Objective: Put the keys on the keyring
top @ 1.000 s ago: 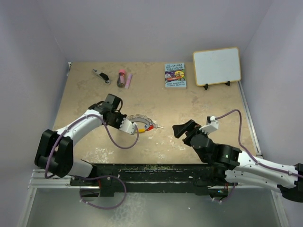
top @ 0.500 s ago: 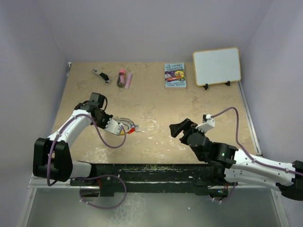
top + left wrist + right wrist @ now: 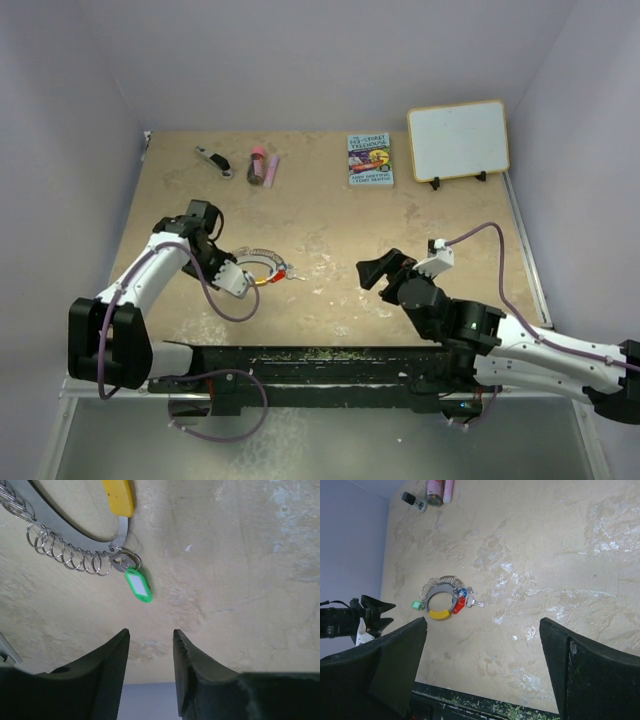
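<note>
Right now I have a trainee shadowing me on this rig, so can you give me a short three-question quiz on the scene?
1. True or false: the green tag hangs from the keyring.
2. The right gripper is: A) shut on a key, B) open and empty, C) out of view.
3. Fill in: the tag nearest the left gripper is ____.
Key: 1 true; 2 B; 3 green.
</note>
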Action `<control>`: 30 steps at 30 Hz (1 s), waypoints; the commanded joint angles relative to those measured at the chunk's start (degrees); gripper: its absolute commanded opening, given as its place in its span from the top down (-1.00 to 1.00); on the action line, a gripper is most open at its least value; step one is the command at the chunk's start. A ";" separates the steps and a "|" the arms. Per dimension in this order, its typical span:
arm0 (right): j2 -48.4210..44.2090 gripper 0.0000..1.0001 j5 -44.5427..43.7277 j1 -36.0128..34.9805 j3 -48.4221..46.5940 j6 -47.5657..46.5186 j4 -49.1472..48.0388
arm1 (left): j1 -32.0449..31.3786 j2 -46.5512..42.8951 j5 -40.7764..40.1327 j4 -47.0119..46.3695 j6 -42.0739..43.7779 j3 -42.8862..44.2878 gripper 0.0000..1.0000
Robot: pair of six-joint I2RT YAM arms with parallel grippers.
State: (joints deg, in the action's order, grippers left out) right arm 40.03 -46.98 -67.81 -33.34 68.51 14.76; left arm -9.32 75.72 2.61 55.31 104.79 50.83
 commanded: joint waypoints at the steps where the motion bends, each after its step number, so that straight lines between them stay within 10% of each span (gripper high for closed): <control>1: 1.01 -0.99 -3.31 -0.07 -4.95 -2.09 2.14 | 1.12 -2.46 -0.92 6.26 3.05 4.29 0.08; 5: 3.81 -0.99 -3.70 0.03 -8.49 -8.03 3.89 | 3.23 -1.46 4.80 3.70 -3.61 11.44 -0.38; 6: 4.87 -0.99 -4.29 0.07 -9.77 -8.27 5.20 | 3.90 -0.60 7.33 2.43 -7.47 14.04 -0.88; 7: 6.40 -0.99 -5.20 0.24 -11.77 -7.76 7.64 | 4.68 0.41 10.16 1.31 -12.33 16.72 -0.95; 19: 37.58 -0.99 -16.77 0.30 -42.81 22.68 58.85 | 12.17 -3.70 23.28 -22.48 -67.04 18.96 -0.96; 30: 38.97 -0.99 -17.36 0.25 -43.75 15.61 56.34 | 12.93 -7.15 19.96 -24.00 -78.64 18.94 -0.96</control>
State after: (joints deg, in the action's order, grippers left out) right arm 83.90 -60.58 -67.70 -75.53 85.30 69.56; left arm 2.63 69.19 23.31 33.47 33.04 68.23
